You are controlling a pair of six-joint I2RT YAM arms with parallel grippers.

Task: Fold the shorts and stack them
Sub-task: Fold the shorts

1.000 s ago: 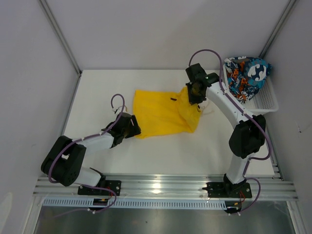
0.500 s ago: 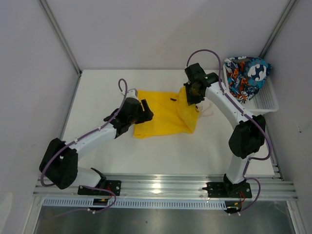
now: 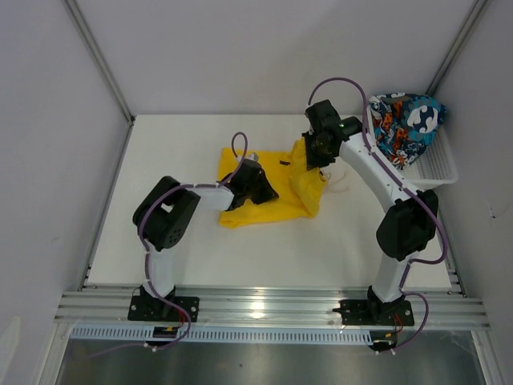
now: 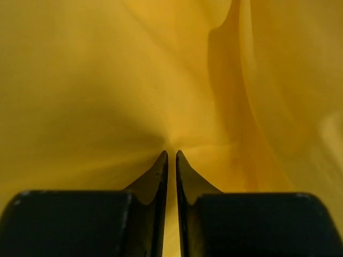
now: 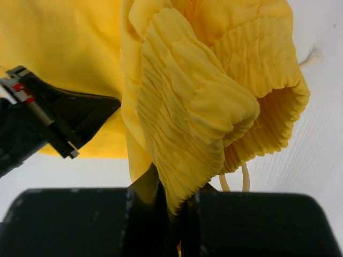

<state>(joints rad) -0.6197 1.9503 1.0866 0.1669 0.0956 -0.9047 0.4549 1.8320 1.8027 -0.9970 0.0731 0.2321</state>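
Overhead view of a white desk (image 3: 168, 152) with two robot arms reaching in from the near edge. A pair of bright yellow shorts (image 3: 272, 200) lies loosely spread at the middle of the desk, wrinkled and not yet in a neat fold.

The left hand (image 3: 263, 189) sits low on the left half of the cloth. In its wrist view the two fingers are almost closed, and the yellow fabric puckers towards their tips, so it seems to be pinching a thin layer.

The right hand (image 3: 320, 151) is at the far right end of the shorts. It grips the gathered elastic waistband (image 5: 187, 107), which bunches up and doubles over between its closed fingers. A drawstring (image 5: 242, 179) dangles beside it.

A second pair, the printed shorts (image 3: 405, 124) in teal, orange, black and white, lies crumpled in a white mesh basket (image 3: 439, 167) at the far right corner, well apart from both hands.

By these views the task looks to be at an early stage. The first fold of the yellow pair seems to be under way and is not flat. The printed pair appears untouched, with its folding and the stacking of both pairs left to do.
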